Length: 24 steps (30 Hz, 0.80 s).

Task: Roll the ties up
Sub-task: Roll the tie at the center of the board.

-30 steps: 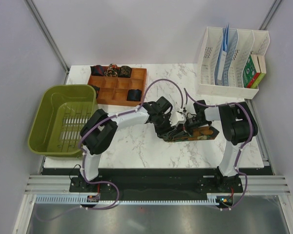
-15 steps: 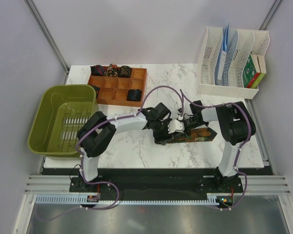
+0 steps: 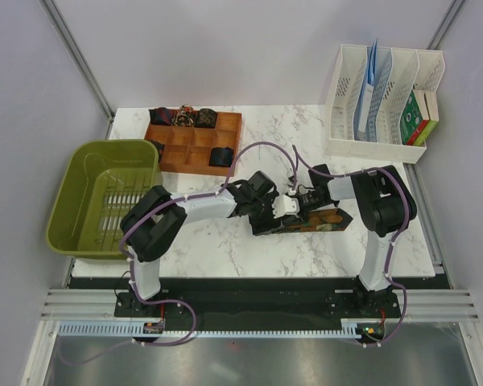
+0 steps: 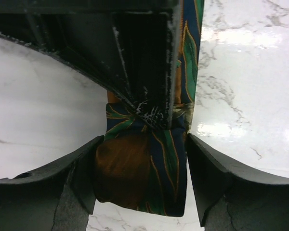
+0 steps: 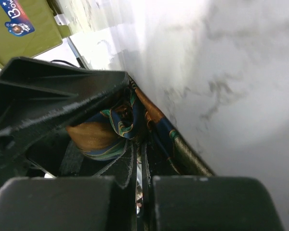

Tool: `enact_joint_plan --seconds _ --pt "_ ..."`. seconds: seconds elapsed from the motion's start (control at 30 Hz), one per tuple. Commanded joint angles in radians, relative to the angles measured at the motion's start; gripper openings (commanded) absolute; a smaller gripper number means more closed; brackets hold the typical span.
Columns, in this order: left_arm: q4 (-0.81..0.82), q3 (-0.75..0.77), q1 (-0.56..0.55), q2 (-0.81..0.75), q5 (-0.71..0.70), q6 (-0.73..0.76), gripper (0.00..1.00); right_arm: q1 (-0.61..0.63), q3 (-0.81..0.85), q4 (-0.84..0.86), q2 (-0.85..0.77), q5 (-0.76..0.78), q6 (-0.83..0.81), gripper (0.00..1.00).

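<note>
Marble worktop [image 3: 225,251]: tie [image 3: 310,222] lies centre-right, long axis left-right, rolled end pointing left. Left gripper [image 4: 140,168] jaws spread astride that end; right gripper [image 5: 137,154] jaws pressed together, pinching it. Green basket [image 3: 71,173] left, wooden tray [image 3: 195,141] behind, both well apart.

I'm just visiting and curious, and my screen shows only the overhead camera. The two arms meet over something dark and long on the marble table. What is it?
Observer: A long fabric necktie, navy with orange and green swirls. The left wrist camera shows the pattern up close.
Operator: Is the left arm squeezing it?
Observer: No. The left pincer is open, with one finger on each side of the necktie's folded end.
Operator: And the right arm?
Observer: The right pincer is shut. Its tips seem to pinch the gathered fabric at that fold.
</note>
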Motion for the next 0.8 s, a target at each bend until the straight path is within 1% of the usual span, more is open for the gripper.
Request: enact_joint_plan --seconds 0.0,0.07,0.13,0.2,0.3,0.5,0.6,0.63,0.67,0.7,0.77 --pt "0.084 -0.008 0.042 -0.019 0.004 -0.07 0.76 0.018 0.009 0.072 0.031 0.326 -0.077 0.0" --pt "0.082 -0.019 0.066 -0.05 0.024 -0.065 0.8 0.025 0.006 0.066 -0.006 0.323 -0.071 0.0" --pt "0.076 -0.028 0.081 -0.074 0.075 -0.051 0.82 0.039 -0.007 0.063 -0.037 0.317 -0.061 0.0" --pt "0.065 -0.031 0.083 -0.094 0.115 -0.021 0.82 0.056 -0.022 0.063 -0.051 0.318 -0.045 0.0" --pt "0.044 -0.011 0.08 -0.081 0.149 -0.005 0.8 0.062 -0.034 0.067 -0.052 0.321 -0.029 0.0" --pt "0.032 0.013 0.069 -0.062 0.179 -0.001 0.76 0.062 -0.037 0.073 -0.044 0.33 -0.02 0.0" --pt "0.01 0.029 0.066 -0.042 0.17 0.012 0.68 0.062 -0.034 0.073 -0.041 0.32 -0.014 0.0" --pt "-0.004 0.035 0.066 -0.026 0.169 0.016 0.6 0.064 -0.034 0.07 -0.046 0.32 -0.014 0.0" --pt "-0.02 0.032 0.066 -0.022 0.166 0.033 0.55 0.064 -0.033 0.07 -0.048 0.317 -0.012 0.0" --pt "-0.024 0.024 0.065 -0.022 0.163 0.041 0.47 0.064 -0.03 0.069 -0.048 0.315 -0.011 0.0" --pt "-0.027 -0.011 0.066 -0.033 0.162 0.065 0.43 0.064 -0.022 0.057 -0.045 0.309 -0.008 0.05"
